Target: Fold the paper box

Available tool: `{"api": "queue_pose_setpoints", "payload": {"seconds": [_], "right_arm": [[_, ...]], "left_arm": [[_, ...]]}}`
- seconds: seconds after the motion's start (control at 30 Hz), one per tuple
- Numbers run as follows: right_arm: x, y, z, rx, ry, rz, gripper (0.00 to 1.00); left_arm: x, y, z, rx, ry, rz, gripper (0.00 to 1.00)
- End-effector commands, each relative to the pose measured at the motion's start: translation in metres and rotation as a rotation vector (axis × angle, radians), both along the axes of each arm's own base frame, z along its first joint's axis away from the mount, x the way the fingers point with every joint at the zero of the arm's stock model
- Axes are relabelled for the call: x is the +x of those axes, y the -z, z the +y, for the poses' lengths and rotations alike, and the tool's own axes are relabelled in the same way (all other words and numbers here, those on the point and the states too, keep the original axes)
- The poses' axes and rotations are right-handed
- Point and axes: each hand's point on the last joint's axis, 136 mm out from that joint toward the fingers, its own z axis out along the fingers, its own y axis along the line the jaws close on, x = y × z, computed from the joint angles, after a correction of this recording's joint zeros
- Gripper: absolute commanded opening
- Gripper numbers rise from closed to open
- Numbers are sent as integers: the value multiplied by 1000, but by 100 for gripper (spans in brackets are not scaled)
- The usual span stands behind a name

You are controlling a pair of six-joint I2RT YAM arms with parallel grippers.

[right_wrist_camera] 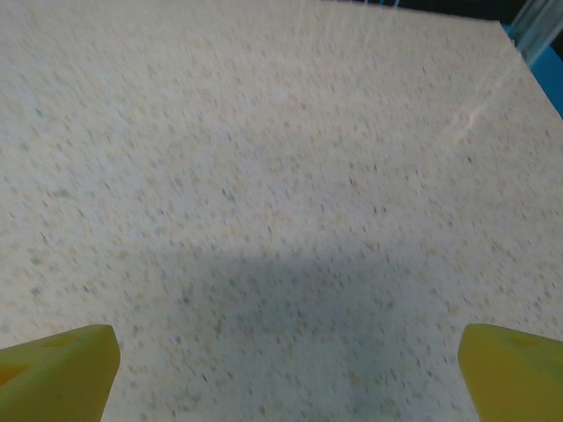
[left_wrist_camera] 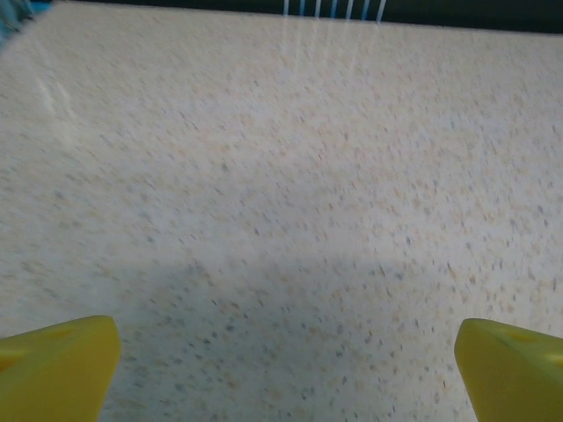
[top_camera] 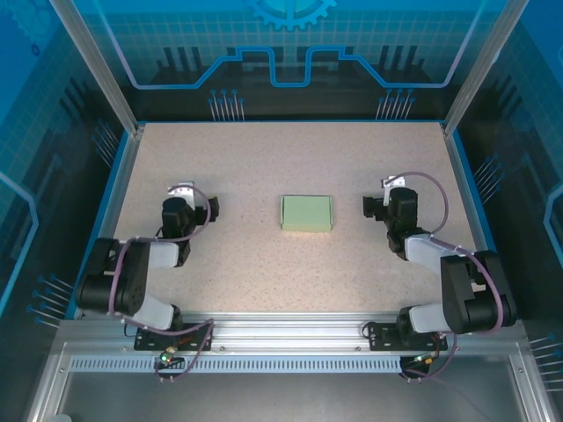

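Note:
The paper box (top_camera: 306, 213), pale mint green and lying as a flat closed rectangle, sits in the middle of the speckled table (top_camera: 264, 158). My left gripper (top_camera: 199, 199) hovers to the left of it, well apart from it. My right gripper (top_camera: 379, 196) is off to the box's right, also apart. In the left wrist view, the left gripper (left_wrist_camera: 286, 356) is open, its yellow fingertips (left_wrist_camera: 57, 365) spread wide over bare table. In the right wrist view, the right gripper (right_wrist_camera: 286, 365) is open as well, with yellow fingertips (right_wrist_camera: 62, 369) at the frame's corners and nothing between them.
A blue rim (top_camera: 119, 185) and aluminium posts (top_camera: 97, 66) border the table on the left, right and back. The arm bases are bolted to a metal rail (top_camera: 281, 332) at the near edge.

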Motion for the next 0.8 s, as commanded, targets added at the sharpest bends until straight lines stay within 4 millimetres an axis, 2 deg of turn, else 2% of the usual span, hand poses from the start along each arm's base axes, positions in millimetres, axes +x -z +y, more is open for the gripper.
{"api": "queue_pose_setpoints", "payload": {"seconds": [0.0,0.13,0.77], "right_arm": [[8,-7,8,49,-66,-120,100],[10,7,9,54,-71,-106,100],[11,7,11,38,-75,-108,100]], "left_arm": [[12,-23,-10,-19,74,-107,99],[14,-22,-11,-23,82,-99,99],[14,-22,-11,-18,81,-101,99]]}}
